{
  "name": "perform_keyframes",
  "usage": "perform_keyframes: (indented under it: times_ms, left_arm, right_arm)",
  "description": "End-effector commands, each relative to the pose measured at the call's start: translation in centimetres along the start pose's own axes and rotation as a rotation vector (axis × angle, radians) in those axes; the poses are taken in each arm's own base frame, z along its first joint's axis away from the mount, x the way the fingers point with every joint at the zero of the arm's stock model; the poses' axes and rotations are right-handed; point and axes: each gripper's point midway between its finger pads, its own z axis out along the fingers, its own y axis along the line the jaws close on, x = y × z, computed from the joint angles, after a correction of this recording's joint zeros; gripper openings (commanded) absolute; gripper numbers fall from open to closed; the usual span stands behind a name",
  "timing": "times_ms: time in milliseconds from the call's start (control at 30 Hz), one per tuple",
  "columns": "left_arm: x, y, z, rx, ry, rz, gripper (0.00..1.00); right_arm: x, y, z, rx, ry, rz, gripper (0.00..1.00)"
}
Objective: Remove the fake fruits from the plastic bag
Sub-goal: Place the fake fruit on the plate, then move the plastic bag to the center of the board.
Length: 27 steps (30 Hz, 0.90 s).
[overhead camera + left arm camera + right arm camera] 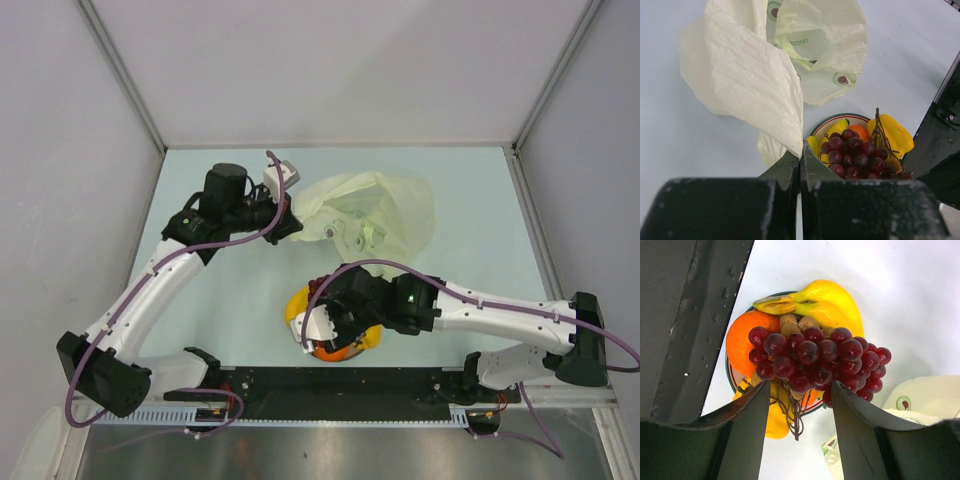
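Observation:
The plastic bag (380,210) lies crumpled at the middle back of the table, pale yellowish and printed. My left gripper (290,222) is shut on its left edge, and in the left wrist view the film (765,75) rises from the pinched jaws (801,151). The fake fruits are heaped on a round plate (730,377): dark red grapes (820,360), a yellow banana bunch (825,302), an orange (742,340) and a yellow fruit (772,422). My right gripper (801,390) hangs open just above the heap (335,350). The grape stem (801,415) lies between its fingers, untouched.
The plate stands near the table's front edge, close to the black base rail (340,385). The right arm's dark body (940,140) is beside the plate in the left wrist view. Grey walls enclose the table on three sides.

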Motion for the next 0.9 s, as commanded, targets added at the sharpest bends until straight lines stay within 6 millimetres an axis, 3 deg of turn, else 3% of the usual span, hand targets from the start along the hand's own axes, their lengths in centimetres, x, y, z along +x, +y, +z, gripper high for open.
perform_keyframes:
  times_ms: [0,267,500,600,700,733,800,833,867]
  left_arm:
    - [-1.3,0.0,-0.1,0.010,-0.041,0.006,0.00]
    - [-1.6,0.4,-0.1,-0.006,-0.039,0.016,0.00]
    - [-3.6,1.1,0.1,-0.026,-0.060,0.030,0.00]
    - [-5.0,1.3,-0.2,-0.042,-0.082,0.043,0.00]
    - [-6.9,1.1,-0.8,-0.041,-0.126,0.069,0.00]
    - [-8.0,0.9,-1.3,-0.043,-0.148,0.082,0.00]
    - [-8.8,0.7,-1.5,-0.032,-0.154,0.099,0.00]
    - [-9.6,0.5,-2.0,-0.032,-0.170,0.120,0.00]
    - [-9.7,0.7,-2.1,-0.037,-0.167,0.142,0.00]
  right_arm:
    - [-0.4,-0.4,-0.8,0.033,-0.012,0.014,0.57]
    - [-1.3,-2.5,-2.3,0.132,-0.039,0.005,0.57]
    - [-0.8,-7.6,-5.8,0.286,-0.080,0.182,0.58]
    - [1.5,-11.0,-7.2,0.397,-0.089,0.335,0.59]
    - [5.2,-14.6,-8.1,0.507,-0.088,0.531,0.59]
    - [7.8,-15.8,-7.7,0.535,-0.050,0.613,0.59]
    - [10.2,-17.3,-7.2,0.572,-0.021,0.677,0.59]
    - [12.9,-18.6,-7.8,0.621,0.007,0.734,0.58]
    - [14.8,-19.1,-6.6,0.615,0.028,0.780,0.58]
